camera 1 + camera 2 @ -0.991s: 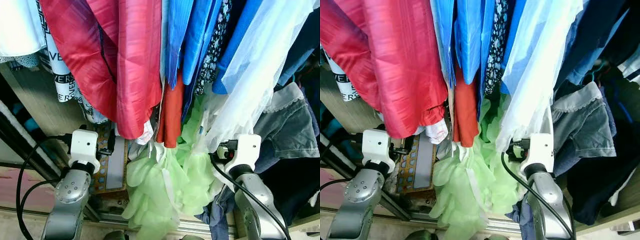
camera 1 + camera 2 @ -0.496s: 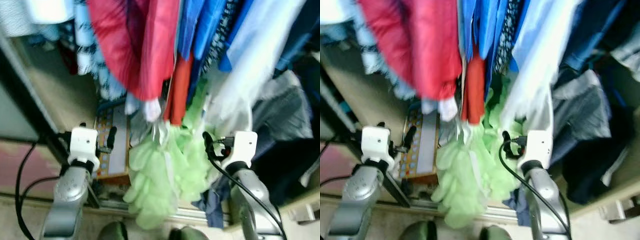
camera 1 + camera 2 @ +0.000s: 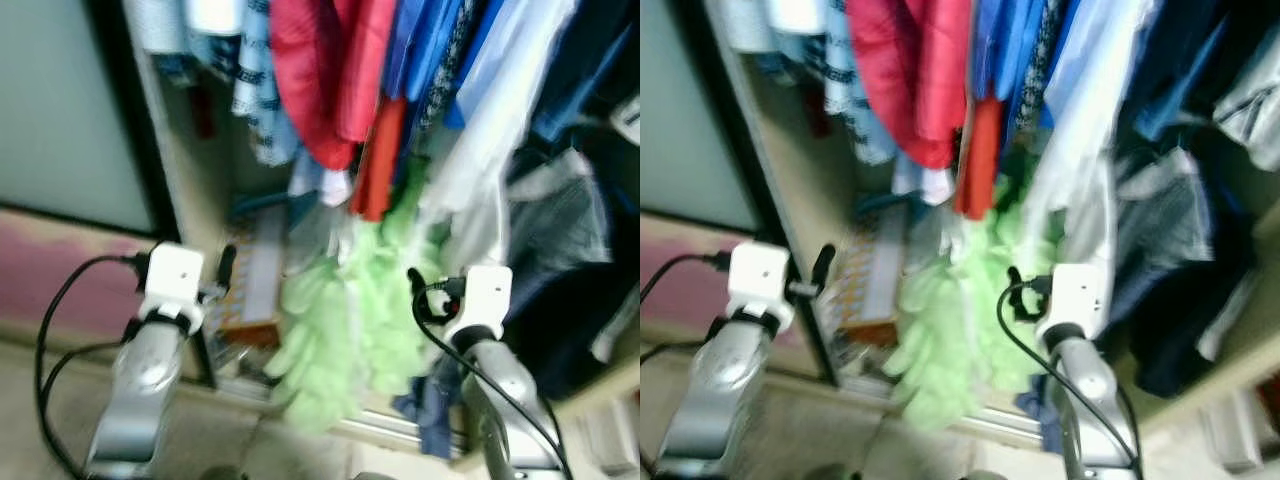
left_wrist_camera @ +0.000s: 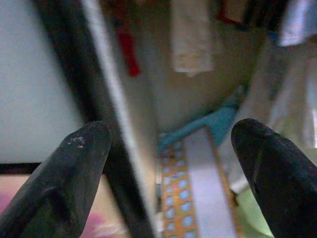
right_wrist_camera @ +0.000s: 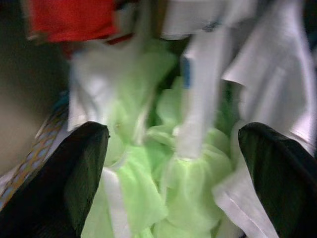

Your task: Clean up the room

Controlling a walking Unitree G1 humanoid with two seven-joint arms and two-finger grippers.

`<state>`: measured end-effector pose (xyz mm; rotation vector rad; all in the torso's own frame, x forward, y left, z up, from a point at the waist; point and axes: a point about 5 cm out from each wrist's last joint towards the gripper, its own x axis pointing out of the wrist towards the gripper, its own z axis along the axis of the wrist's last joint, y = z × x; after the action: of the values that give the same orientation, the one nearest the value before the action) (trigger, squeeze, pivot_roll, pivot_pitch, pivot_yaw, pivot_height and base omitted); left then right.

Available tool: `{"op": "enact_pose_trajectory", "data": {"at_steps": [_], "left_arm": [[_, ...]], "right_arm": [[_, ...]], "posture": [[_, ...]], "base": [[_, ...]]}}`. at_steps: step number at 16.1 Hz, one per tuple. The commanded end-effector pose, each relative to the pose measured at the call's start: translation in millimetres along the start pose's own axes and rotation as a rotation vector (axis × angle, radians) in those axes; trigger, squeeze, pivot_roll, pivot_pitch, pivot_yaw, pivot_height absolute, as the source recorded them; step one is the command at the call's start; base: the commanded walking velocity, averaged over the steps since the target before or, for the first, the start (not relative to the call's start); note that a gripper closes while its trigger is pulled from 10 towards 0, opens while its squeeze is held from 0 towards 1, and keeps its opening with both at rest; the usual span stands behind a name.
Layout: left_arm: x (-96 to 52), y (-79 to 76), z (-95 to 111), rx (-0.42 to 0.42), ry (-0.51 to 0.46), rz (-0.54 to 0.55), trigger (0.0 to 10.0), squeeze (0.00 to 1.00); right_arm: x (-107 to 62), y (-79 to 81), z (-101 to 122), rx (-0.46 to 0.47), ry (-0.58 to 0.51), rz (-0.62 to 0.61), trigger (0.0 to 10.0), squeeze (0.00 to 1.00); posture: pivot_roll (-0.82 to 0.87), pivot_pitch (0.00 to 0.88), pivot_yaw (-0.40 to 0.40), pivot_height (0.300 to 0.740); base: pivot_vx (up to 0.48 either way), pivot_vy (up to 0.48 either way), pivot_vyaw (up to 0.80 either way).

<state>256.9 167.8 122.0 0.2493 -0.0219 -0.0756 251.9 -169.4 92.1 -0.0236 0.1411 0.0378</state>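
A wardrobe holds hanging clothes: red garments [image 3: 320,70], blue ones [image 3: 425,50], a pale white one [image 3: 480,130] and a frilly light-green dress [image 3: 345,320] that reaches the wardrobe floor. My left gripper [image 4: 171,135] is open and holds nothing; it points past the dark door frame [image 4: 84,84] at an orange patterned box [image 4: 193,193] on the wardrobe floor. My right gripper [image 5: 173,134] is open and holds nothing, a short way from the green dress [image 5: 163,173]. Both eye views are blurred.
A frosted sliding door [image 3: 60,100] with a dark frame [image 3: 125,110] stands at the left. Grey and dark clothes [image 3: 560,290] pile up at the right. A pink patch [image 3: 60,270] lies on the door's lower panel. Black cables [image 3: 60,300] loop beside my left arm.
The camera has swung left and pulled back: the clothes sit further right in the picture and the sliding door has come into view. Both arms keep the same raised pose.
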Motion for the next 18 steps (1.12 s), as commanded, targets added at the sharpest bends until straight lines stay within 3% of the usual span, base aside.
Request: {"op": "enact_pose_trajectory", "data": {"at_steps": [1, 2, 6, 11, 13, 18], "left_arm": [[0.0, 2.4, -2.2, -0.005, 0.022, 0.004, 10.0, 0.00], [-3.7, 2.9, -7.5, -0.098, 0.049, -0.029, 10.0, 0.00], [-14.5, -8.7, -12.1, -0.146, 0.054, -0.072, 10.0, 0.00], [-9.4, -7.8, -7.6, -0.127, 0.022, -0.079, 10.0, 0.00], [-11.6, -1.8, -11.3, -0.103, 0.046, -0.006, 10.0, 0.00], [-11.1, -1.3, -12.2, -0.090, 0.051, 0.025, 10.0, 0.00]], "right_arm": [[5.4, 6.6, 7.6, -0.018, -0.030, 0.021, 10.0, 0.00], [8.4, 10.1, 9.6, 0.004, -0.040, 0.023, 10.0, 0.00], [5.3, 6.4, 6.4, 0.016, -0.034, 0.003, 10.0, 0.00], [7.3, 6.3, 6.6, 0.012, -0.035, 0.002, 10.0, 0.00], [11.7, 5.9, 10.4, 0.009, -0.051, 0.013, 10.0, 0.00], [15.7, 7.6, 13.0, 0.009, -0.059, 0.044, 10.0, 0.00]], "posture": [[0.02, 0.009, -0.066, 0.740], [0.01, 0.006, -0.050, 0.740], [-0.01, 0.000, -0.040, 0.740], [-0.01, 0.000, -0.047, 0.740], [-0.01, 0.000, -0.045, 0.740], [0.00, 0.000, -0.059, 0.740]], "base": [[0.000, 0.000, 0.80], [0.000, 0.000, 0.80], [0.000, 0.000, 0.80], [0.000, 0.000, 0.80], [0.000, 0.000, 0.80], [0.000, 0.000, 0.80]]}}
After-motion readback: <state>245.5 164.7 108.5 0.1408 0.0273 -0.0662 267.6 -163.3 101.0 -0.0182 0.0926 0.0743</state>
